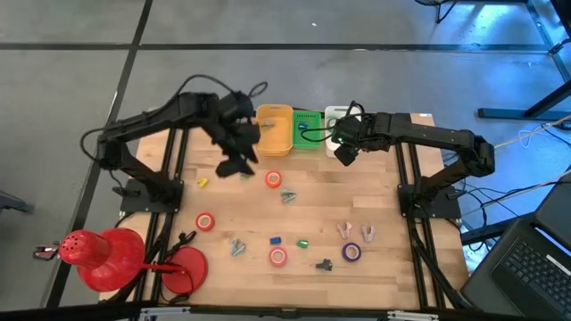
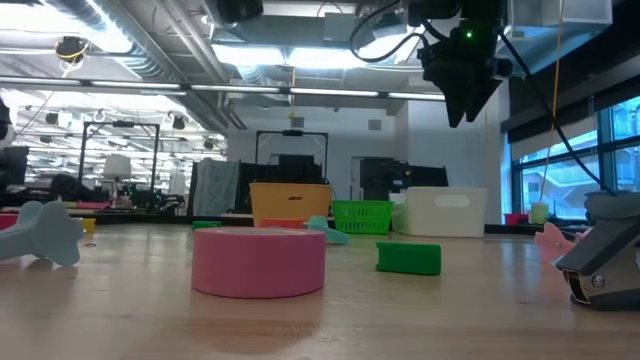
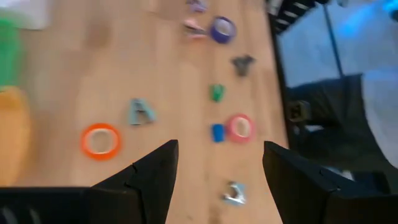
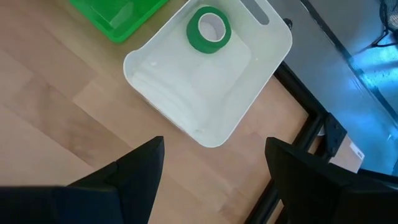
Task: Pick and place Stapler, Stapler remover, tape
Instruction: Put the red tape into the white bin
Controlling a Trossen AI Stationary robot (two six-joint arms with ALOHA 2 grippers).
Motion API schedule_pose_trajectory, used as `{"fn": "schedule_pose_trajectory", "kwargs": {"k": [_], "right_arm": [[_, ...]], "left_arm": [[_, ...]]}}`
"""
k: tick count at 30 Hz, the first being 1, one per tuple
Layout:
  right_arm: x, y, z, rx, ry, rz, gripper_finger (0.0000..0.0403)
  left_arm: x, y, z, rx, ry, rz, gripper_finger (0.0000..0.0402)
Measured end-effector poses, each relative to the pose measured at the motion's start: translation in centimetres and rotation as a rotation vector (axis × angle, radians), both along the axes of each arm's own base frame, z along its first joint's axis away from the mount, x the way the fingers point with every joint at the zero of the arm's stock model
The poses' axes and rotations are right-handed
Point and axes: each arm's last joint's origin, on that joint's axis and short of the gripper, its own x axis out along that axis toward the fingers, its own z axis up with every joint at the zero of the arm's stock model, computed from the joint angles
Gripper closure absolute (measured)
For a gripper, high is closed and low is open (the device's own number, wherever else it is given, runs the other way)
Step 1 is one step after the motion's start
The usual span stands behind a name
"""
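One roll of green tape (image 4: 209,29) lies inside the white bin (image 4: 249,106), seen directly below the right gripper (image 4: 214,171), whose fingers stand apart and hold nothing. That item counts as placed.

Remaining work, judged from the overhead view:
- Red tape rolls lie loose on the table (image 1: 375,192): one (image 1: 274,179) near centre, one (image 1: 205,222) at about 8 o'clock from centre, one (image 1: 279,257) at 6 o'clock.
- A purple tape roll (image 1: 352,252) lies at about 4 o'clock.
- Several small pale claw-shaped pieces, probably staple removers (image 1: 287,195), are scattered around centre and toward 5 o'clock.
- Small blue (image 1: 276,240) and green (image 1: 302,242) blocks near 6 o'clock may be the staplers; this cannot be confirmed.

The task is at an early stage.

The left gripper (image 1: 234,166) hangs above the table at about 10 o'clock from centre, fingers spread and empty. Its wrist camera looks toward the nearest red roll.

Three bins stand in a row at the 12 o'clock edge: orange (image 1: 275,127), green (image 1: 308,129), white. No object blocks the loose items. Large red round things (image 1: 103,254) stand at the table's 8 o'clock corner, clear of both arms.
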Motion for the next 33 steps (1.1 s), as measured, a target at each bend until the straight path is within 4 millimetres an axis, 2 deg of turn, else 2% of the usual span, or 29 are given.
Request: {"fn": "schedule_pose_trajectory", "kwargs": {"k": [5, 9, 12, 16, 23, 28, 33], "right_arm": [[0.0, 0.8, 0.2, 0.002, -0.021, 0.007, 0.0122], [-0.3, 2.0, 0.8, 0.004, -0.048, 0.03, 0.0122], [-0.9, 2.9, 1.5, 0.003, -0.077, 0.051, 0.0122], [-1.6, 4.2, 2.4, 0.001, -0.141, 0.075, 0.0122], [-2.4, 5.0, 3.3, -0.013, -0.206, 0.067, 0.0122], [-2.4, 5.0, 3.4, -0.013, -0.215, 0.067, 0.0122], [-2.3, 5.0, 3.4, -0.015, -0.226, 0.067, 0.0122]], "left_arm": [[0.8, -4.4, -0.4, 0.028, -0.029, -0.077, 0.0178], [0.7, -7.2, -2.4, 0.046, -0.085, -0.078, 0.0179], [-0.2, -8.3, -4.6, 0.038, -0.112, -0.007, 0.0183], [-2.6, -8.8, -8.7, -0.014, -0.091, 0.118, 0.0193], [-7.8, -8.4, -15.4, -0.064, 0.105, 0.316, 0.0205], [-10.8, -8.1, -17.6, -0.128, 0.327, 0.348, 0.0206], [-12.3, -8.1, -18.1, -0.063, 0.428, 0.316, 0.0206]]}}
